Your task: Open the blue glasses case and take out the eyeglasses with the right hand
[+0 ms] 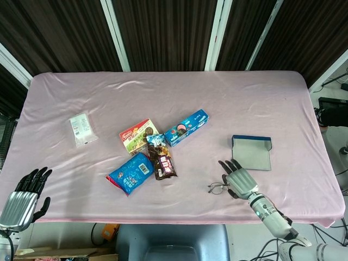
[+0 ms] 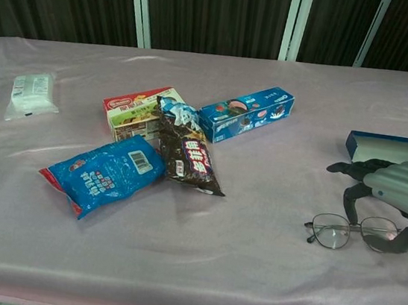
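Thin wire-framed eyeglasses (image 2: 351,231) lie flat beneath the right hand (image 2: 395,189), whose spread fingers arch over the lenses, gripping nothing; blue glasses case (image 1: 251,151) open just beyond

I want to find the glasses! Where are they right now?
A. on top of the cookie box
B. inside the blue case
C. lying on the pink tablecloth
C: the eyeglasses lie on the pink cloth, under the right hand, apart from the blue case.
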